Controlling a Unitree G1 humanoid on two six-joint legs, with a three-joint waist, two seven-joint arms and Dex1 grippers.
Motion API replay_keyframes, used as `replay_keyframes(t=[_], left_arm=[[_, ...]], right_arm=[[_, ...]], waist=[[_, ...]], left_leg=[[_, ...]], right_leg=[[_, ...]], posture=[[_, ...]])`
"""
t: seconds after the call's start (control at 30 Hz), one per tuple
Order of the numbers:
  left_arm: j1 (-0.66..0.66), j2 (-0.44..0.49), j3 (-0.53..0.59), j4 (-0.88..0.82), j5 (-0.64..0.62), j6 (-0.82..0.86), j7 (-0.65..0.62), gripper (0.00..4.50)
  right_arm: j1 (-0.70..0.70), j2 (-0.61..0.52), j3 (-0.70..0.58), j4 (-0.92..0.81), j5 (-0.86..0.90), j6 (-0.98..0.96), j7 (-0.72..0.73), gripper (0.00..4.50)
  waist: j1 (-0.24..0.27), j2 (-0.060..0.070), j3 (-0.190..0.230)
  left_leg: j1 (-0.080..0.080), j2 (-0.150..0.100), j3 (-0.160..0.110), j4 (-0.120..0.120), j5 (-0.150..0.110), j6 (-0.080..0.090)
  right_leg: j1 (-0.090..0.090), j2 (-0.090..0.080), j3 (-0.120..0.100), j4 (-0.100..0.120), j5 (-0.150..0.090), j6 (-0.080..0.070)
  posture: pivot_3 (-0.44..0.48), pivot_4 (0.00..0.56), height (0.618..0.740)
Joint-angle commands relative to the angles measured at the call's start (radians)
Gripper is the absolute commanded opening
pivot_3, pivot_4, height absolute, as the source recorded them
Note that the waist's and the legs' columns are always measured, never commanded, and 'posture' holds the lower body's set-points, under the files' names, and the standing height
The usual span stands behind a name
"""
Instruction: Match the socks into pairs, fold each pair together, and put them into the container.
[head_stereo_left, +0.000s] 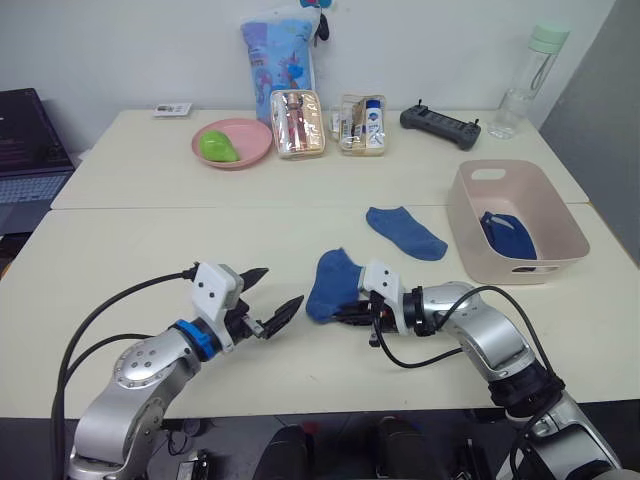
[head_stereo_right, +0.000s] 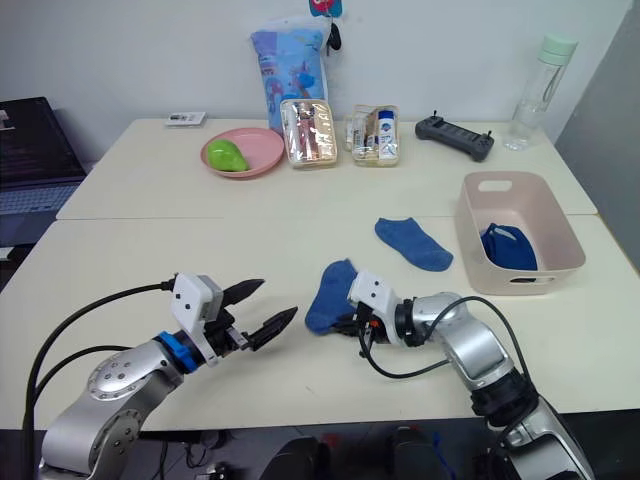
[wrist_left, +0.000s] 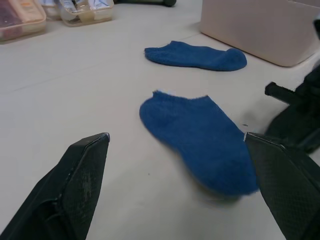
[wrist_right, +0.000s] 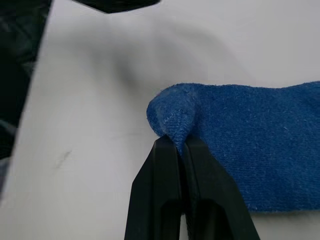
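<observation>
A medium blue sock (head_stereo_left: 328, 283) lies flat near the front middle of the table. My right gripper (wrist_right: 181, 150) is shut on its near end, pinching a fold of the knit (wrist_right: 172, 117). A second medium blue sock (head_stereo_left: 405, 232) lies farther back and to the right, beside the pale pink container (head_stereo_left: 520, 250). Dark blue socks (head_stereo_left: 506, 235) rest inside the container. My left gripper (head_stereo_left: 268, 298) hangs open just left of the pinched sock, its black fingers (wrist_left: 82, 175) spread wide with nothing between them.
At the back stand a pink plate (head_stereo_left: 250, 145) with a green object, two clear pouches (head_stereo_left: 298, 125), a pale-blue printed bag (head_stereo_left: 278, 50), a black controller (head_stereo_left: 440, 125) and a water bottle (head_stereo_left: 528, 80). A laptop (head_stereo_left: 25, 150) sits at the far left.
</observation>
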Motion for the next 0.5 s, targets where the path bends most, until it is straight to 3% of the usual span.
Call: replay_keyframes(t=[0.03,0.17,0.3,0.5], left_arm=[[-0.009,0.016,0.029,-0.016,-0.052,0.033,-0.016,4.5],[-0.069,0.056,-0.031,0.058,-0.016,0.051,-0.057,4.5],[-0.191,0.044,-0.11,0.224,0.071,-0.021,-0.08,4.5],[-0.457,-0.03,-0.234,0.566,0.201,-0.164,-0.142,4.5]], right_arm=[[-0.014,-0.106,-0.02,-0.033,0.042,-0.029,0.126,0.79],[0.006,-0.327,0.071,-0.021,-0.044,-0.247,0.341,2.17],[-0.013,-0.347,0.057,0.051,-0.081,-0.358,0.344,2.17],[-0.016,-0.289,-0.064,0.036,0.023,-0.221,0.27,2.17]], waist=[[0.003,0.0,0.0],[0.013,0.0,0.0],[0.004,-0.001,0.0],[0.008,-0.001,0.0]], left_leg=[[0.0,0.0,0.0,0.0,0.0,0.0],[-0.001,-0.002,0.0,0.0,0.0,0.0],[0.001,0.0,0.0,0.0,0.0,0.0],[-0.001,0.0,0.0,0.001,0.0,0.0]], right_leg=[[0.0,0.0,0.0,0.0,0.0,0.0],[0.0,-0.001,0.0,-0.002,0.0,0.0],[0.001,0.001,0.0,0.0,0.0,0.0],[0.0,0.001,-0.001,0.0,0.0,0.0]], posture=[[0.0,0.15,0.74],[0.0,0.15,0.74],[0.0,0.15,0.74],[0.0,0.15,0.74]])
